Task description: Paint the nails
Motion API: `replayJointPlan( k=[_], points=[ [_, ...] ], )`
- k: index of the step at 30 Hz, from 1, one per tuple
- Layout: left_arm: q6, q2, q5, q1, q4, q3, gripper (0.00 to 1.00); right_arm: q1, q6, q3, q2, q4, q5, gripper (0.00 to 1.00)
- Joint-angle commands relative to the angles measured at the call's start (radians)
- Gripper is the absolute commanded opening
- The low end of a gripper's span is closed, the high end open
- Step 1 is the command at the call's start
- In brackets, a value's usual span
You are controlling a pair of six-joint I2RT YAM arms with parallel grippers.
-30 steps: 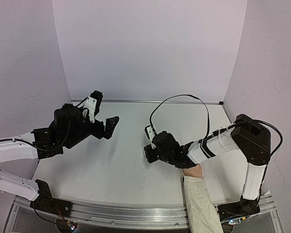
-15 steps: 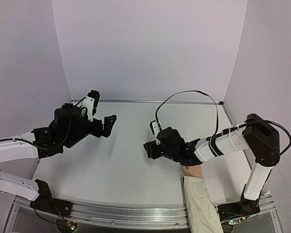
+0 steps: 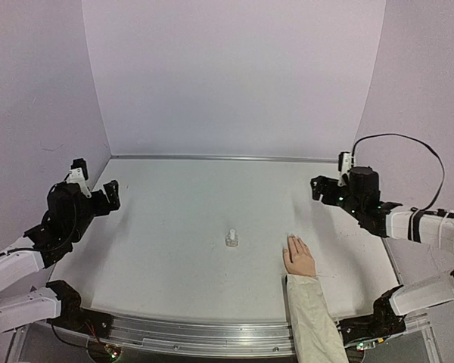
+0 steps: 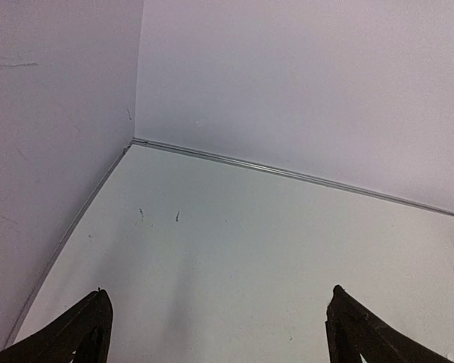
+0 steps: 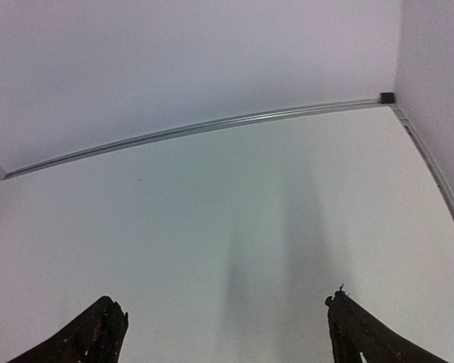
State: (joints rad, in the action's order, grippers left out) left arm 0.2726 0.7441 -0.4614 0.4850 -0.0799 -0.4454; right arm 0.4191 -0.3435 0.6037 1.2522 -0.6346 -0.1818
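Note:
A pale flesh-coloured hand (image 3: 298,258) with a cream sleeve (image 3: 312,318) lies palm down at the table's near right. The nails (image 3: 291,240) at its fingertips are too small to tell from the skin. A small clear bottle (image 3: 231,238) with a white cap stands upright left of the hand, touched by nothing. My left gripper (image 3: 98,187) hangs open by the left wall, and its wrist view shows its fingers (image 4: 82,336) wide apart over bare table. My right gripper (image 3: 327,184) is open at the far right, beyond the hand, with nothing between its fingers (image 5: 98,336).
Lilac walls close the white table (image 3: 181,249) on the left, back and right, with a metal strip (image 3: 227,157) along the back edge. A black cable (image 3: 408,147) loops above the right arm. A metal rail (image 3: 197,333) runs along the near edge.
The right gripper has opened and swung from the table's middle to the far right, leaving the bottle standing. The left arm has pulled back to the left wall. The hand now shows whole.

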Motion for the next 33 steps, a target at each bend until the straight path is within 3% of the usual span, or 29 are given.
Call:
replayJointPlan(
  k=[1, 11, 15, 18, 20, 25, 28, 33],
  points=[
    [0.038, -0.118, -0.025, -0.025, -0.059, 0.067, 0.99, -0.142, -0.020, -0.068, -0.114, 0.114, 0.074, 0.98],
    [-0.016, -0.276, 0.007, -0.024, -0.062, 0.172, 0.99, -0.181, 0.013, -0.179, -0.358, 0.234, -0.142, 0.98],
    [-0.068, -0.337, -0.007, -0.025, -0.119, 0.222, 1.00, -0.181, 0.051, -0.220, -0.428, 0.174, -0.110, 0.98],
    [-0.132, -0.428, 0.030, -0.025, -0.233, 0.323, 0.99, -0.181, 0.119, -0.378, -0.628, -0.020, -0.031, 0.98],
    [-0.140, -0.498, 0.017, -0.025, -0.265, 0.371, 0.99, -0.180, 0.102, -0.490, -0.787, -0.118, -0.074, 0.98],
    [-0.162, -0.725, 0.001, -0.025, -0.279, 0.484, 0.99, -0.180, 0.071, -0.561, -1.046, -0.040, -0.120, 0.98],
    [-0.197, -0.796, -0.035, -0.025, -0.238, 0.487, 1.00, -0.181, 0.043, -0.550, -1.067, 0.029, -0.135, 0.98],
    [-0.193, -0.806, -0.052, -0.024, -0.237, 0.487, 0.99, -0.181, -0.051, -0.483, -0.953, 0.110, -0.186, 0.98]
  ],
)
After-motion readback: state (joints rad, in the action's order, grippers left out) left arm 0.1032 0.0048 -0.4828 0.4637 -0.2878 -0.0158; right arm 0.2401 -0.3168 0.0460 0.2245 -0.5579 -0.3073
